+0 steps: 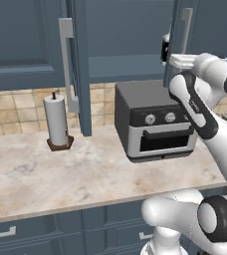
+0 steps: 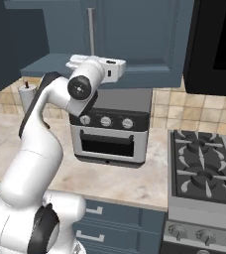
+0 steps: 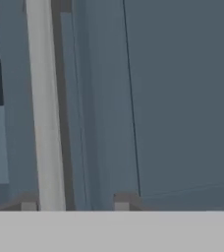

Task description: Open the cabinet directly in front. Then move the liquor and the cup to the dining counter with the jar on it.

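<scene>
The cabinet (image 1: 130, 35) is dark blue-grey. Its left door (image 1: 80, 64) stands swung out edge-on, and its right door (image 2: 135, 34) is slightly ajar. My gripper (image 1: 166, 50) is raised at the right door's silver bar handle (image 1: 185, 27). In the hand view the handle (image 3: 42, 108) runs between my gripper's (image 3: 74, 206) fingertips, close to the left fingertip (image 3: 28, 205), with a gap to the right one. The jaws stand apart. The liquor is partly in view inside the cabinet, at the right door's edge; the cup, the dining counter and the jar are out of view.
A grey toaster oven (image 1: 155, 124) sits on the beige counter (image 1: 60, 174) right under the cabinet. A paper towel roll (image 1: 56, 122) stands by the open door. A gas stove (image 2: 204, 168) lies to the right, with a black appliance (image 2: 219, 39) above it.
</scene>
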Tool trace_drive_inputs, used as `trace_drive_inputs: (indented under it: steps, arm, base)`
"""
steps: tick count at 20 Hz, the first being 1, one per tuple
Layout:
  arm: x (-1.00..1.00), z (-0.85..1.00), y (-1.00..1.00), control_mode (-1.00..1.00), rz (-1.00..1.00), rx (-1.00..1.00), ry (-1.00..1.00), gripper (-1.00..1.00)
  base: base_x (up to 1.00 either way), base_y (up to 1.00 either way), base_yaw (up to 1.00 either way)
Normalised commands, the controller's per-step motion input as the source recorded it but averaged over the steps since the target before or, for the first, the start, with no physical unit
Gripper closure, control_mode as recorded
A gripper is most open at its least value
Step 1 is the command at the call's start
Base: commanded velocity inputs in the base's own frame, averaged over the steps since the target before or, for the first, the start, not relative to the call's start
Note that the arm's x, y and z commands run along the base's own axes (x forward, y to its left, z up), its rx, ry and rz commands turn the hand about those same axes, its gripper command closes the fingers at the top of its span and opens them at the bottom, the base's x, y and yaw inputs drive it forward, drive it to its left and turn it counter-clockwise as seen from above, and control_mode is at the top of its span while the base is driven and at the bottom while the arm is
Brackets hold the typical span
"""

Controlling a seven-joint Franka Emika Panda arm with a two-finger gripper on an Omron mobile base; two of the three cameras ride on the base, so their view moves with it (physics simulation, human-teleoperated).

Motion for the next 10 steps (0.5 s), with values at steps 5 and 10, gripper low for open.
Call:
trace_drive_inputs:
  steps: [5,10]
  arm:
    - [-1.00,0.20,-1.00,-1.00,0.00,0.02,-0.03,1.00]
    - [-1.00,0.17,-1.00,-1.00,0.00,0.03,0.00,1.00]
  base:
    - [0.00,0.00,0.00]
    - [0.00,0.00,0.00]
